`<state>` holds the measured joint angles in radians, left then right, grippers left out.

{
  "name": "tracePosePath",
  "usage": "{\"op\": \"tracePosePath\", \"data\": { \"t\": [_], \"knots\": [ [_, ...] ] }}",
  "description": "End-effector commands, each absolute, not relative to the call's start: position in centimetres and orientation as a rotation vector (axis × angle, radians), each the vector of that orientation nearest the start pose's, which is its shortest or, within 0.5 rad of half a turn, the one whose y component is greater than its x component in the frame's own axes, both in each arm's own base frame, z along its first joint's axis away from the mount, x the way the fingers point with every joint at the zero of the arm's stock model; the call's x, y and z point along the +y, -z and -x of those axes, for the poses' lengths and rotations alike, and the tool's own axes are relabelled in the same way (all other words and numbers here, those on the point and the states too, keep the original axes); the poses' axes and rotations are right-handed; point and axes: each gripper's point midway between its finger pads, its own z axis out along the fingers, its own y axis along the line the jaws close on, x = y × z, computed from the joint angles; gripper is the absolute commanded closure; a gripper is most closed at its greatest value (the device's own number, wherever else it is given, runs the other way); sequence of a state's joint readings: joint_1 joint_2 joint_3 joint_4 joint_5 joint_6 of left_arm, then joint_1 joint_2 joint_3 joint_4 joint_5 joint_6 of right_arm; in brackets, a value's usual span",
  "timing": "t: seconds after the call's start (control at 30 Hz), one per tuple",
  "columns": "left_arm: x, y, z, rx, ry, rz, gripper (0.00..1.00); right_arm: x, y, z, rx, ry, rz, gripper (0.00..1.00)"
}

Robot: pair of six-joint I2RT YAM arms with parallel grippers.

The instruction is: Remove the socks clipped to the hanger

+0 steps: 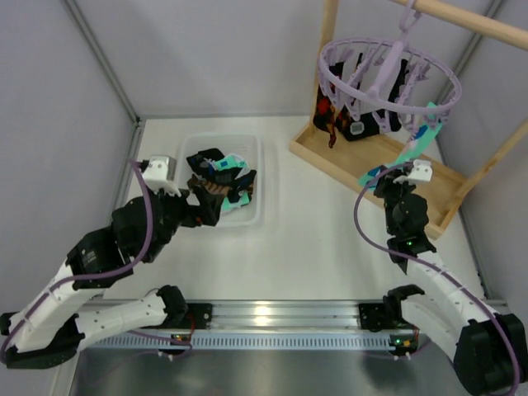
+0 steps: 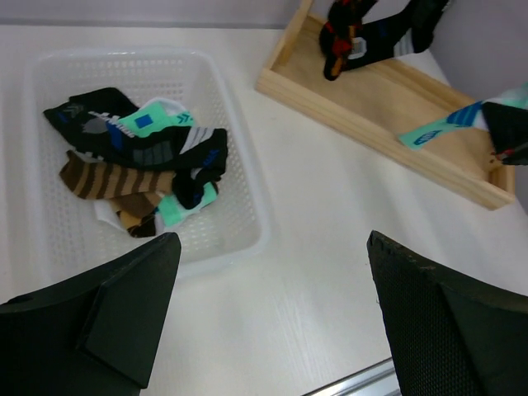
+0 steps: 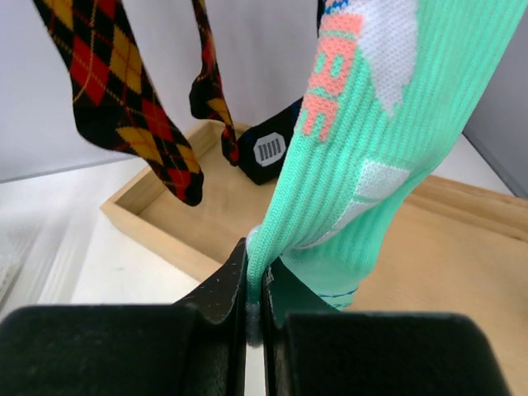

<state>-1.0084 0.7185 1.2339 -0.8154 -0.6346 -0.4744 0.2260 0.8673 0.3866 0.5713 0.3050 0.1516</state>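
The mint-green knit sock [image 1: 410,154] with the white and coral patches is the one in play. It's clipped to a peg on the near-right rim of the round lavender plastic hanger [image 1: 388,70], dangling over the right end of the light wooden tray frame [image 1: 330,161].

In the top view its long axis runs on a slant, top end at the peg around 1 o'clock and bottom end around 7 o'clock. My right claw [image 3: 254,285] is clamped shut on that bottom end, with a fold of fabric pinched between the 2 black fingers. So from the claw, the rest of the sock and the peg sit up and away at roughly 1 o'clock in the wrist view.

My read is that the pull wants to go straight back along that line, toward 7 o'clock and down. Tug sideways and I'd guess the whole hanger just swings on its hook instead of the peg letting go.

The right arm is obviously the near one. My left claw [image 2: 272,243] is spread wide with nothing in it, moving by the white plastic mesh basket [image 1: 257,169] well off at 9 o'clock, where a few socks are already piled. A black argyle sock with red and yellow diamonds [image 3: 107,74] hangs at 10 o'clock from the right claw, not touching it.
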Motion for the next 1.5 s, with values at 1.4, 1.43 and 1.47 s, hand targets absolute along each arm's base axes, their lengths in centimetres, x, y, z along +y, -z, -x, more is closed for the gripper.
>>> {"op": "tracePosePath", "data": {
  "t": [1.4,1.43,1.47],
  "knots": [
    [-40.5,-46.5,-33.5,1.576,0.069,-0.295,0.02,31.1,-27.4,-36.2,1.374,0.438,0.27,1.0],
    [-40.7,-46.2,-33.9,1.572,0.042,-0.31,0.02,31.5,-27.5,-36.3,1.374,0.438,0.285,1.0],
    [-40.8,-46.0,-34.1,1.569,0.032,-0.313,0.02,31.7,-27.6,-36.3,1.372,0.434,0.296,1.0]
  ]
}}
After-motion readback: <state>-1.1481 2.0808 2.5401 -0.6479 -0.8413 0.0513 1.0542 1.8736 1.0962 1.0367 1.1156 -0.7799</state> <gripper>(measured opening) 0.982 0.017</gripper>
